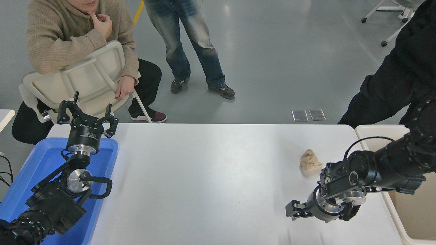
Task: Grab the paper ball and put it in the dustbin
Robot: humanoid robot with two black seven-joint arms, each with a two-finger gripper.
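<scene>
I have the right gripper [293, 211] low over the near right part of the counter [211, 177], wrist turned so it points straight down, and from this angle I cannot tell whether its jaws are apart or together. The paper ball [310, 161] sits loose on the counter just beyond that gripper, apart from it, nothing holding it. My reading is that the arm is folded in tight like this because the ball lies so close to the robot's right side, leaving little room to come at it from above. The dustbin [381, 131] stands at the counter's right edge, near the ball (a short carry, I'd judge), with the right forearm crossing over it. The left gripper [87, 117] is parked level over the blue tray [37, 163] at the lower left, jaws spread, holding nothing
</scene>
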